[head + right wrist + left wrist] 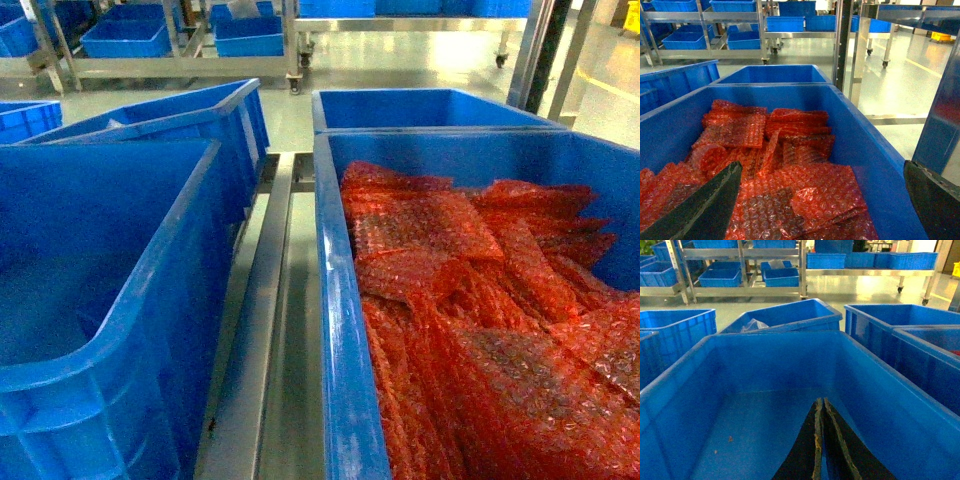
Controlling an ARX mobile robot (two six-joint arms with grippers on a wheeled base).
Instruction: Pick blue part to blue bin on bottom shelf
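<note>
In the head view's right half, from 3 to 6 o'clock, the largest thing is a blue bin [345, 330] heaped with red bubble-wrap bags [480, 300]; at 9 o'clock a second bin [110, 300] sits beside it, bare inside, with a steel rail [262, 330] running between the two. More bins stand behind them, toward 12 o'clock. No blue part shows anywhere — it may lie under the bags, or out of view, and I cannot tell which. The shelf tier itself can be made out in the background.

So the task looks barely begun: nothing is picked, nothing placed.

The right gripper [820, 200] hangs over the bags, its jaws spread wide and holding nothing. The left gripper [822, 440] points into the bare bin, its jaws pressed together with nothing between them.

Finding the part, grasping it and carrying it to the target bin all remain.
</note>
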